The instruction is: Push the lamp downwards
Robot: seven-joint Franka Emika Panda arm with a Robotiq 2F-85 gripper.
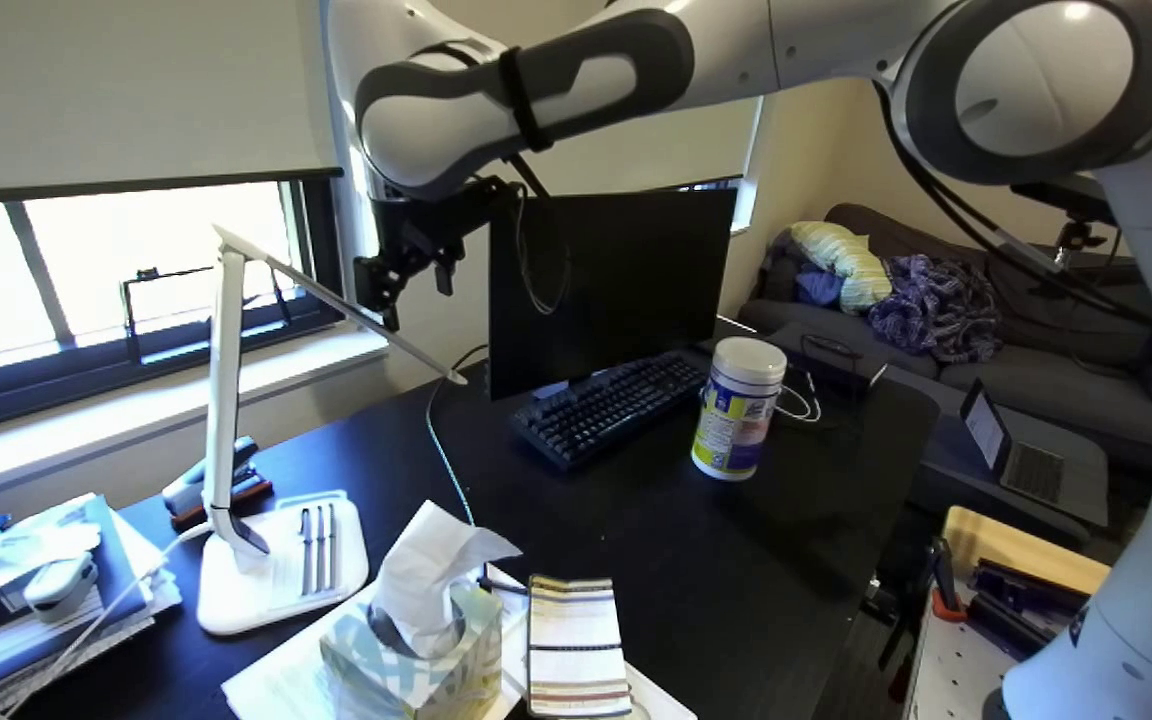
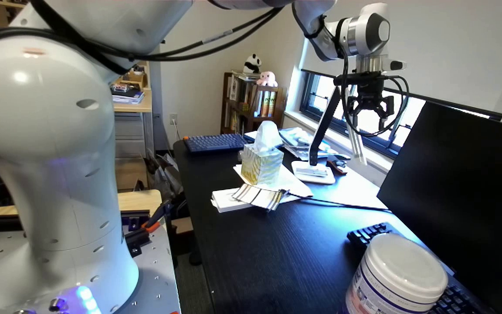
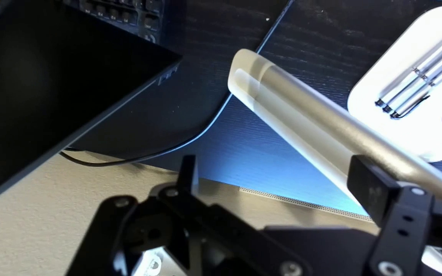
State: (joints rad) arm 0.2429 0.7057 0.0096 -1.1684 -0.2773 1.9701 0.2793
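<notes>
The white lamp [image 1: 226, 380] stands upright on the desk, and its long light bar slopes down from the stem's top towards the monitor. The lamp also shows in an exterior view [image 2: 324, 126], with its bar partly behind the gripper. In the wrist view the light bar [image 3: 305, 111] runs diagonally, and the right-hand finger overlaps it. My gripper is open and points down, with nothing held between its fingers [image 3: 278, 180]. It is near the light bar in both exterior views [image 1: 416, 298] [image 2: 368, 123]. I cannot tell whether a finger touches the bar.
A black monitor [image 1: 616, 290] stands close beside the gripper, with a keyboard [image 1: 611, 405] before it. A wipes canister [image 1: 739, 410] and a tissue box [image 1: 416, 650] stand on the desk. The window [image 1: 116, 270] and wall are behind the lamp. A cable [image 3: 205, 130] crosses the desk.
</notes>
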